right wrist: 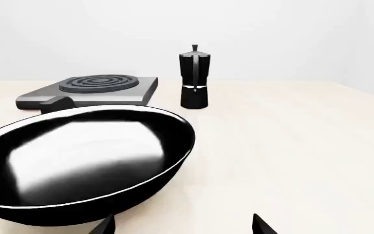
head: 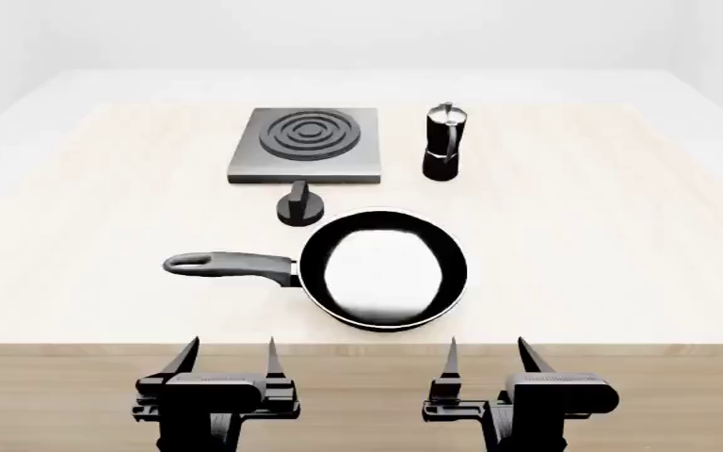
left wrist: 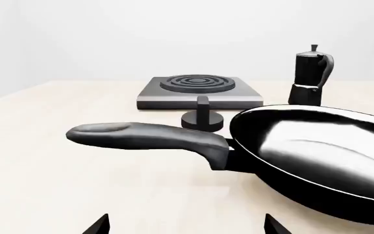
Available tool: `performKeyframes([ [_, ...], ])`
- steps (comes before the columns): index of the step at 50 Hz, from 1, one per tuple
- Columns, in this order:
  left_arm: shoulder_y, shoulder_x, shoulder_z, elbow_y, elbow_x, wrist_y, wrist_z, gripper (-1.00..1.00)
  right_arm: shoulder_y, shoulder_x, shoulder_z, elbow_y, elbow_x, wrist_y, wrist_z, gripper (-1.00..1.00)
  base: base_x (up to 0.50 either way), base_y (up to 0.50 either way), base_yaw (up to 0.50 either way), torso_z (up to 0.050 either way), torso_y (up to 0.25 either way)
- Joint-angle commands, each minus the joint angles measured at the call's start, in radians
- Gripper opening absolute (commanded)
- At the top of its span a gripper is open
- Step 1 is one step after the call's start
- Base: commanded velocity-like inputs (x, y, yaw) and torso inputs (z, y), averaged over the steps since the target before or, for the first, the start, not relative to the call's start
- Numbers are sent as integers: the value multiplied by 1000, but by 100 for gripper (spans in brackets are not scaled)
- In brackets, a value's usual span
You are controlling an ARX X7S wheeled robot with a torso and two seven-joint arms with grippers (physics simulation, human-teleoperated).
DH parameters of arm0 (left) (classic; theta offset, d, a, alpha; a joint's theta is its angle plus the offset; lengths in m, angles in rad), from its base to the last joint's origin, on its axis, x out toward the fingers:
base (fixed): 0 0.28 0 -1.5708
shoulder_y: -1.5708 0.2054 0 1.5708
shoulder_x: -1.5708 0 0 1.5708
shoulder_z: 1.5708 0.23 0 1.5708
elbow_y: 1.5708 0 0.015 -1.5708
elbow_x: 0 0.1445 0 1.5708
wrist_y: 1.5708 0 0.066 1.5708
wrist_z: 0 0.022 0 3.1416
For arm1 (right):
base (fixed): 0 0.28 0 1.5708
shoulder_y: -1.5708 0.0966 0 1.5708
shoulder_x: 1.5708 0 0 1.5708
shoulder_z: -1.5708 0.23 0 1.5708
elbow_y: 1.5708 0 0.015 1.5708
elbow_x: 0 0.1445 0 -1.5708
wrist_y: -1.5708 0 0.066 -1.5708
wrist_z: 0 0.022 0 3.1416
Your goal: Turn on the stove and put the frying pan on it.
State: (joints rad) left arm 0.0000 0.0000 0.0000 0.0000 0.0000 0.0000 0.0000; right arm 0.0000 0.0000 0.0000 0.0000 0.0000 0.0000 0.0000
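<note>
Here, frying pan (head: 384, 269) near table (head: 613, 282) front edge, stove (head: 306, 143) behind.

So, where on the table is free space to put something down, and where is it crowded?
Free: the wide stretch of table on the robot's right of the moka pot and frying pan, and the far-left part beyond the pan handle. Crowded: the middle, where the knob sits tightly between stove and pan.

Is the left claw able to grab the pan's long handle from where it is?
Probably yes. The left claw is open at the table's near edge, and the frying pan points its handle toward that side, with nothing between.
</note>
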Motion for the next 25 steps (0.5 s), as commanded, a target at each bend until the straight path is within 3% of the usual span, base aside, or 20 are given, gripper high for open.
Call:
performKeyframes([
  [1, -2, -16, 17, -2, -20, -4, -15, 100, -3, 15, -16, -10, 11, 4, 28, 100, 0, 0, 0, 0, 0],
  [16, -8, -56, 68, -13, -53, -5, -56, 100, 6, 60, -40, -42, 47, 28, 94, 100, 0, 0, 0, 0, 0],
  [25, -12, -67, 83, -21, -61, -2, -76, 100, 65, 142, 254, -200, 141, 185, 272, 100, 0, 0, 0, 0, 0],
])
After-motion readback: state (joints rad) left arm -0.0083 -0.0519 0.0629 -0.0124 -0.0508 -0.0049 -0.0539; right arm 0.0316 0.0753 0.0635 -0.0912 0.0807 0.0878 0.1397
